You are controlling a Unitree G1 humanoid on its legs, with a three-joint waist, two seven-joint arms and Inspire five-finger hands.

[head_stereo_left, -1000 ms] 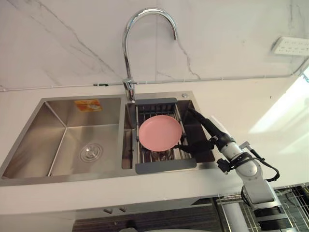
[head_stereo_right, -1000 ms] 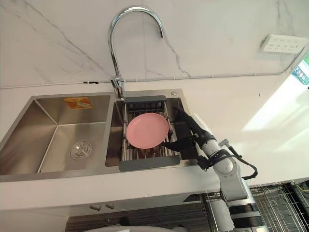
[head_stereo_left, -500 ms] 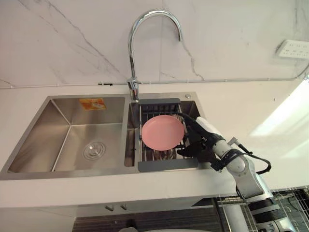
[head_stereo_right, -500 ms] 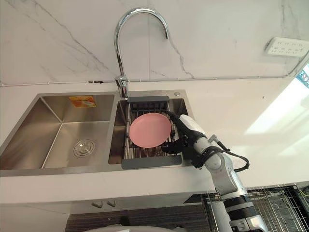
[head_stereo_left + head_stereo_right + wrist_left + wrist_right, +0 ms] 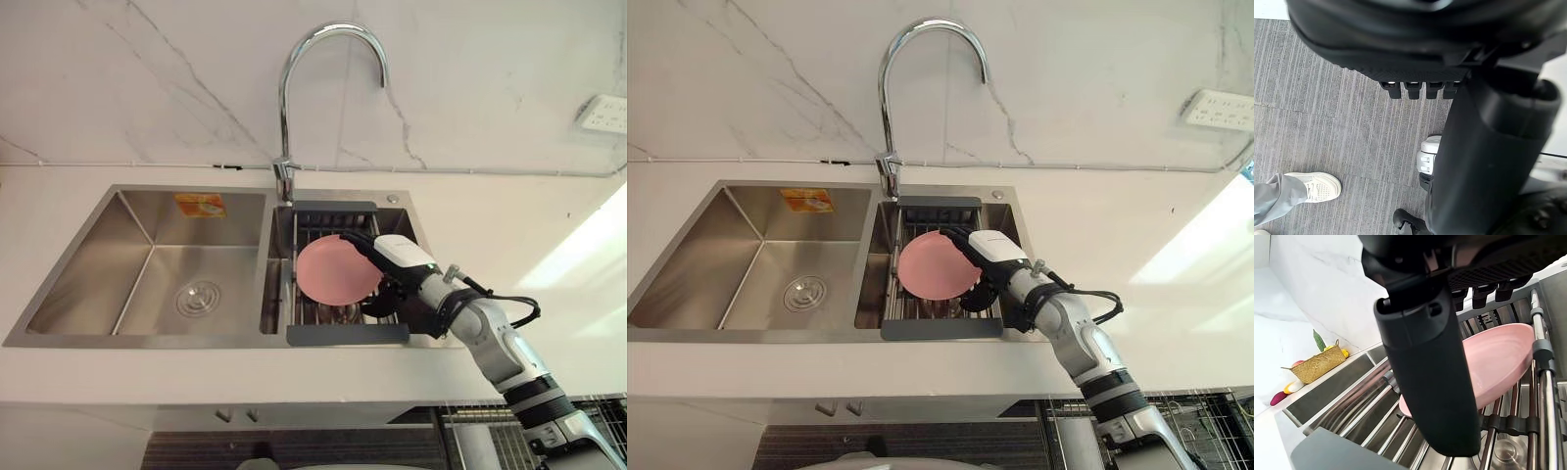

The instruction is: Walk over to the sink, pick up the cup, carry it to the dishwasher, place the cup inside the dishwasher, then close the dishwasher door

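Robot hand (image 5: 398, 271) at tilted pink plate (image 5: 331, 274)

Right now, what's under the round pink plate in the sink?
The round pink plate lies on a grey-framed metal rack; below its bars a shiny steel thing shows, cup or drain unclear. The plate covers the rest.

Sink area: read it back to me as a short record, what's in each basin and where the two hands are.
left basin: drain in its floor
right basin: rack across it, pink plate resting on the rack
faucet: behind the divide between the basins
right hand: open, over the rack at the plate's right edge; contact unclear
left hand: hanging above the floor
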